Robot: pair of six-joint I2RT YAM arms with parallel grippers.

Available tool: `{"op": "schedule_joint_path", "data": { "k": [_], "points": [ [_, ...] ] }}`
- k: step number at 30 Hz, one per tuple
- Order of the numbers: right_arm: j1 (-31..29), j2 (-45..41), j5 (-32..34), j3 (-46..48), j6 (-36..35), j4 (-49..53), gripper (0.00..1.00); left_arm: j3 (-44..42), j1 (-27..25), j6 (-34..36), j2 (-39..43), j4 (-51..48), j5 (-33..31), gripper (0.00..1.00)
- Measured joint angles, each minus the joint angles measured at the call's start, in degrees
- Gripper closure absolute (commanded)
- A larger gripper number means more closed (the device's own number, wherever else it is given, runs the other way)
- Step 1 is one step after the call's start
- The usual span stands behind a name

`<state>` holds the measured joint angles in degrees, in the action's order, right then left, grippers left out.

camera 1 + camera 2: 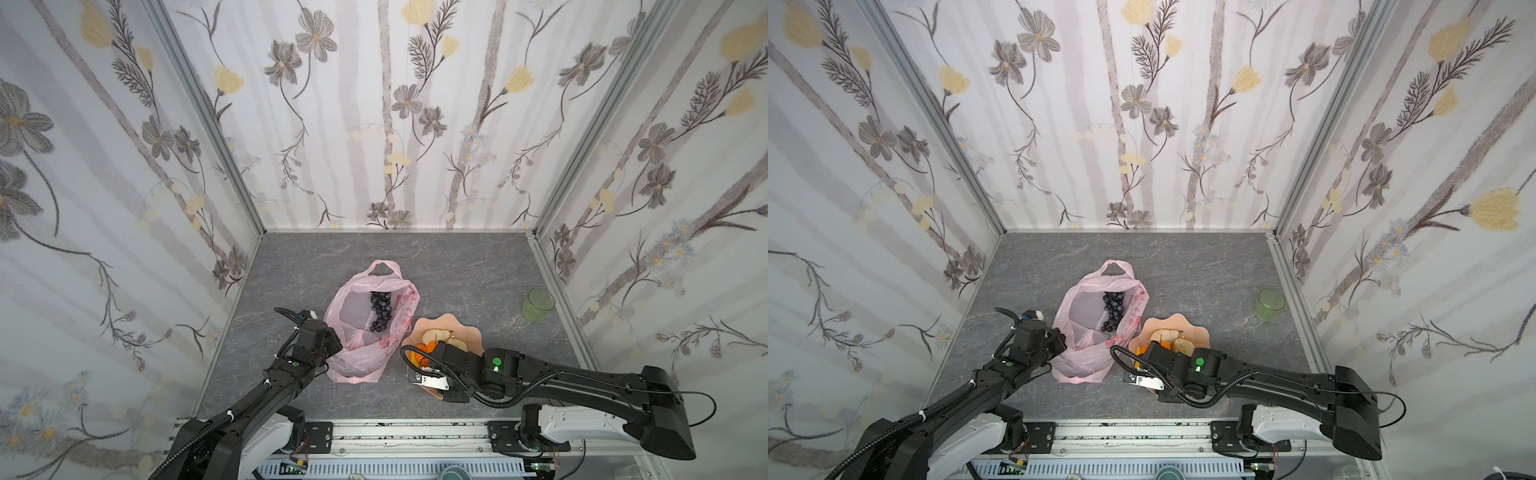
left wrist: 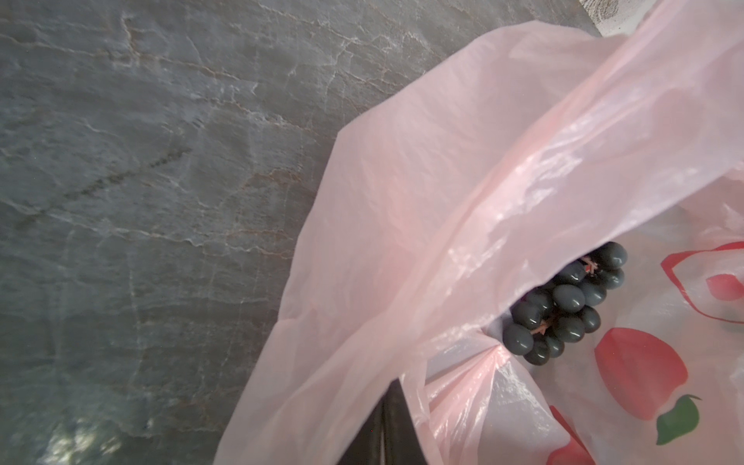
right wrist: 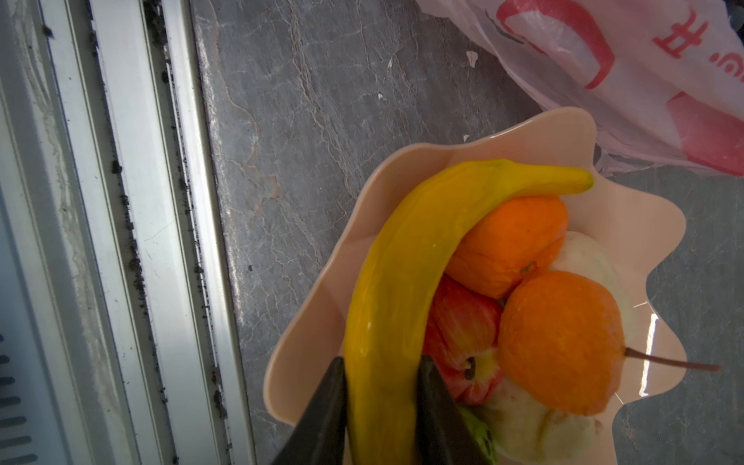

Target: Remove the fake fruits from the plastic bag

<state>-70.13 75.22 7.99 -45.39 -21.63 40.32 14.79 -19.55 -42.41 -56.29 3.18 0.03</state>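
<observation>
You have open grey marbled tabletop (image 1: 457, 266) behind the bag, up to the back wall; the metal front rail (image 3: 133, 241) runs near the plate. Your left gripper (image 2: 388, 430) is pinched tight on the edge of the thin pink plastic bag (image 1: 355, 361); the dark purple grape bunch (image 1: 380, 311) lies inside, beyond the fingers. Your right gripper (image 3: 382, 386) is closed round the yellow banana (image 3: 406, 257), low over the peach scalloped plate (image 3: 628, 209). The banana curves against two oranges (image 3: 511, 241) and a red apple (image 3: 459, 330). A green translucent cup (image 1: 539, 304) stands well apart, by the right wall.
</observation>
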Motion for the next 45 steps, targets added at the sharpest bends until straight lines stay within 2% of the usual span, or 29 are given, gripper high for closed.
{"op": "schedule_joint_path", "data": {
  "k": [3, 7, 19, 25, 27, 30, 33, 39, 45],
  "points": [
    [-0.04, -0.09, -0.11, 0.50, -0.13, -0.48, 0.64, 0.00, 0.00, 0.00, -0.33, 0.02, 0.00, 1.00],
    [-0.09, 0.00, 0.24, 1.14, -0.13, -1.27, 0.52, 0.00, 0.00, 0.00, -0.68, 0.02, 0.00, 1.00],
    [-0.09, -1.86, 2.36, 1.22, -0.28, -2.23, 0.52, 0.00, 0.00, -0.02, -0.72, 0.02, 0.02, 1.00],
    [1.14, -5.75, 9.25, -0.11, 0.79, -5.68, 0.52, 0.11, 0.00, -0.02, -0.48, 0.00, 0.07, 1.00],
    [2.54, -7.39, 11.69, -0.76, 2.12, -8.44, 0.49, 0.26, 0.00, -0.02, -0.39, 0.00, 0.20, 1.00],
    [4.55, -8.44, 14.58, -2.47, 5.11, -13.42, 0.44, 0.61, -0.24, -0.02, -0.07, -0.04, 0.20, 1.00],
    [6.34, -6.86, 16.48, -5.51, 10.51, -17.46, 0.47, 1.73, -2.34, 0.00, 0.66, -0.92, -1.05, 1.00],
    [8.76, 4.87, 17.79, -16.59, 24.57, -20.81, 0.46, 6.91, -10.54, 0.46, -0.04, -3.32, -8.31, 1.00],
    [9.62, 19.41, 11.74, -27.02, 36.09, -21.05, 0.45, 9.42, -14.99, 1.49, -0.96, -5.68, -14.91, 1.00]
  ]
}}
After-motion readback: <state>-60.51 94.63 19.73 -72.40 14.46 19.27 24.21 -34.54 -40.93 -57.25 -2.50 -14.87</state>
